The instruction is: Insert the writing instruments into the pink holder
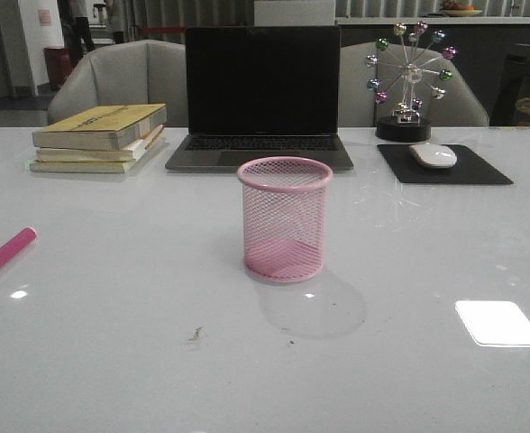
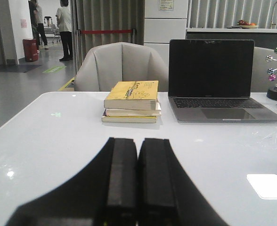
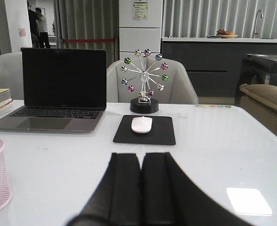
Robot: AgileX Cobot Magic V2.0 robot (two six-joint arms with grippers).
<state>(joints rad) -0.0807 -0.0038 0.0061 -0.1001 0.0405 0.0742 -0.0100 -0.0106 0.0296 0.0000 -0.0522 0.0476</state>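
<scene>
Mesh pink holder (image 1: 285, 219) stands empty mid-desk (image 1: 112, 361); pink pen (image 1: 4, 255) lies at the left edge. Both grippers' fingers (image 2: 137, 188) (image 3: 139, 190) are nearly closed, empty. Pen looks light, stiff, slippery: pinch mid-barrel.

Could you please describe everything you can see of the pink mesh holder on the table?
The pink wire-mesh cylindrical holder stands upright near the middle of the glossy white table, in front of the open laptop with its dark screen. It has a rolled rim, see-through mesh walls and a solid pink base. It looks empty: nothing shows through the mesh. Nothing touches it except the table, where it casts a soft shadow toward the camera. The right wrist view catches only one side of it at the frame's edge.
</scene>
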